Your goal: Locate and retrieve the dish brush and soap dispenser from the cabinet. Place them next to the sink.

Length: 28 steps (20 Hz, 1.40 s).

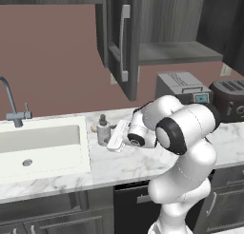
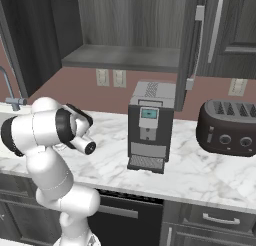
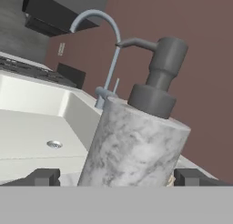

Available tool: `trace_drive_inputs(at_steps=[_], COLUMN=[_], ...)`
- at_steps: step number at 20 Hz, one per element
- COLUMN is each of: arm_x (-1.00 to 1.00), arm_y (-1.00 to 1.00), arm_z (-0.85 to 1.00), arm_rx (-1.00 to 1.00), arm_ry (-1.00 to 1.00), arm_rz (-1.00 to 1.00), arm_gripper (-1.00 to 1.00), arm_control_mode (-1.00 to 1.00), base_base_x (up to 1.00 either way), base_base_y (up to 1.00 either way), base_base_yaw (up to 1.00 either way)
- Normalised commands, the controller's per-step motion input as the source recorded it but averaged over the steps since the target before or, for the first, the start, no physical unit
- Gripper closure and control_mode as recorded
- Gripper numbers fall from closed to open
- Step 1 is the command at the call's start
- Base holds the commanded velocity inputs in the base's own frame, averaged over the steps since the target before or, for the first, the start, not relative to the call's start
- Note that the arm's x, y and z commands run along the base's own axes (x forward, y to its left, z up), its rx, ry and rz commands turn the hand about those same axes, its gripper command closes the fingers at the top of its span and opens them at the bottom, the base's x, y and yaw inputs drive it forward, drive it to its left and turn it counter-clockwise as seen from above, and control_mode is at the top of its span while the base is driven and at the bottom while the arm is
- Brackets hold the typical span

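Arm folded low over the bench (image 1: 143,164), elbow raised near the robot's body, forearm reaching left toward the sink (image 1: 43,147), hand lying roughly level with the bench top.

Tool (image 3: 116,177) stood wide open. In the hand view its two dark fingertips (image 3: 43,176) sat one on either side of the soap bottle (image 3: 134,145), with a gap visible between each tip and the bottle's marbled wall. No contact seen; nothing gripped.

Soap bottle stood upright on the bench, just right of the sink's right rim, pump top dark grey with the spout pointing toward the faucet (image 3: 102,45). In the left base view the same bottle (image 1: 103,130) stood just beside the end of the hand.

A small tan round object (image 1: 94,127) lay on the bench immediately left of and behind the bottle, touching or nearly touching it; likely the brush, but too small to be sure.

Cabinet (image 1: 181,33) above the bench had its door (image 1: 121,43) swung open; shelf inside looked bare grey.

Coffee machine (image 2: 150,125) stood on the bench right of the arm, toaster (image 2: 227,127) further right. Sink basin white, drain (image 1: 27,162) visible at its near left.
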Motion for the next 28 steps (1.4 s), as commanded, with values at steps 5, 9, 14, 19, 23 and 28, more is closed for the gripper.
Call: trace_drive_inputs(at_steps=[5,9,14,19,23,28], arm_x=[-0.19,-0.28,-0.27,-0.11,-0.04,-0.05], arm_y=[0.00,0.00,-0.02,-0.12,-0.22,-0.24], arm_z=[0.18,0.23,0.36,0.38,0.32,0.28], arm_rx=[-0.03,-0.05,-0.12,-0.14,-0.12,-0.08], arm_ry=[0.02,0.01,0.02,0.09,0.14,0.17], arm_rz=[-0.03,-0.04,-0.08,-0.15,-0.18,-0.19], arm_gripper=[-1.00,-1.00,-1.00,-1.00,-1.00,-1.00], arm_control_mode=[-1.00,-1.00,-1.00,-1.00,-1.00,-1.00], base_base_x=[0.00,0.00,0.00,0.00,0.00,0.00], base_base_y=[0.00,0.00,0.00,0.00,0.00,0.00], base_base_yaw=[0.00,0.00,0.00,0.00,0.00,0.00])
